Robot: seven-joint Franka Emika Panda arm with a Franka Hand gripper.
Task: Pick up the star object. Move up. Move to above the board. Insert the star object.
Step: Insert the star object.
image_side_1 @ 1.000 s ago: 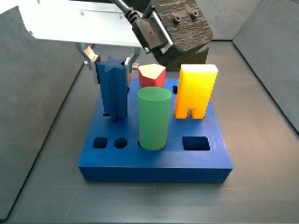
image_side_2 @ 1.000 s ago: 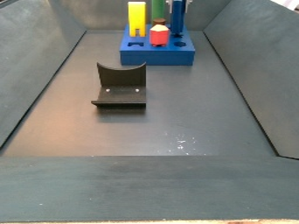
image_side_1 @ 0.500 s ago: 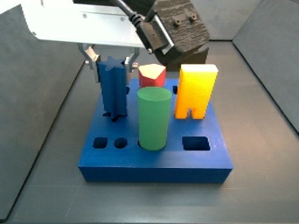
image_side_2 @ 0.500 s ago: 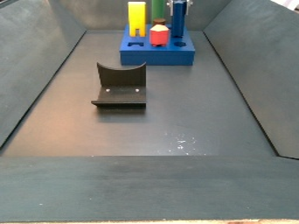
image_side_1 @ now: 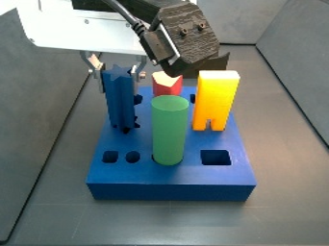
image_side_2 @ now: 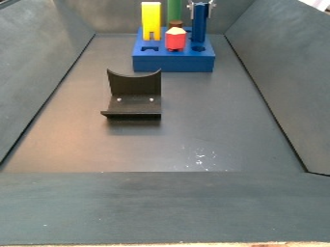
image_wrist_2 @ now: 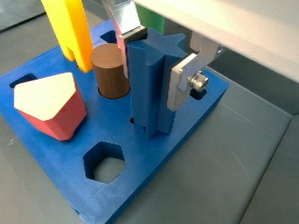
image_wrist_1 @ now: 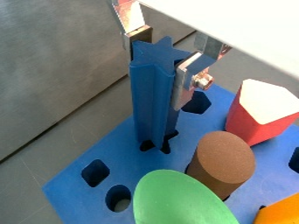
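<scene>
Side view, left to right: gripper (image_side_1: 119, 69) sits over the far-left part of the board (image_side_1: 193, 173), jaws closed to the width of the star object (image_side_1: 119, 101) and clamping its upper end; green cylinder (image_side_1: 170, 130) stands just right and nearer, red pentagon block (image_side_1: 164, 85) behind it, yellow block (image_side_1: 215, 99) far right. Star object stands upright, its foot down at the star-shaped hole, but not yet in it. Risks, as judged: the star points may be slightly off the hole's notches, so a further push down could bind the prism or tip it. Grip is high on a tall slim piece, so any side load at the foot could twist it between the pads. Release while it is not yet seated could let it lean onto the green cylinder. In a wrist view one silver finger (image_wrist_2: 184, 80) lies flat on the star object's (image_wrist_2: 152, 83) side, the other finger (image_wrist_2: 126, 33) shows behind it; the prism fills the gap between them. Brown cylinder (image_wrist_2: 110, 72) stands just beyond. Fixture (image_side_2: 133, 95) stands well apart on the floor, nearer the camera.
</scene>
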